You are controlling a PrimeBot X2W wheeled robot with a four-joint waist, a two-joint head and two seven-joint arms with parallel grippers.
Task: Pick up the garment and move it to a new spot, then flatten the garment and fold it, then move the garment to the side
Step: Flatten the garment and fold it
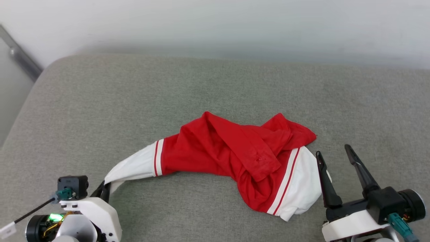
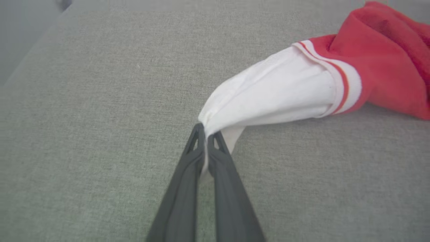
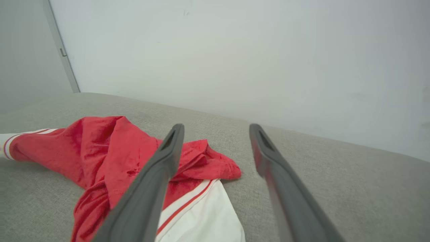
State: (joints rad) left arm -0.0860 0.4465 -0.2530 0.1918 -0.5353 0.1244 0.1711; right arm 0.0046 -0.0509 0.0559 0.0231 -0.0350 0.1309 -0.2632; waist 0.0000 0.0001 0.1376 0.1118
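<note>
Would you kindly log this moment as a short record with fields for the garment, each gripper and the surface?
garment: red jersey with white sleeves, crumpled, not yet flattened or folded
left gripper: shut on the end of one sleeve
right gripper: open, holding nothing, beside the other sleeve
surface: grey cushion

We look over a broad upholstered surface [image 1: 215, 84] of grey-green woven fabric, rounded at its far left corner and running back to a plain pale wall [image 1: 235, 23]. At the left a slim grey metal strip [image 1: 20, 55] runs up the wall, with a duller grey panel [image 3: 30, 50] beyond it. The light is soft and even, leaving only faint shade along the wall's foot.
</note>
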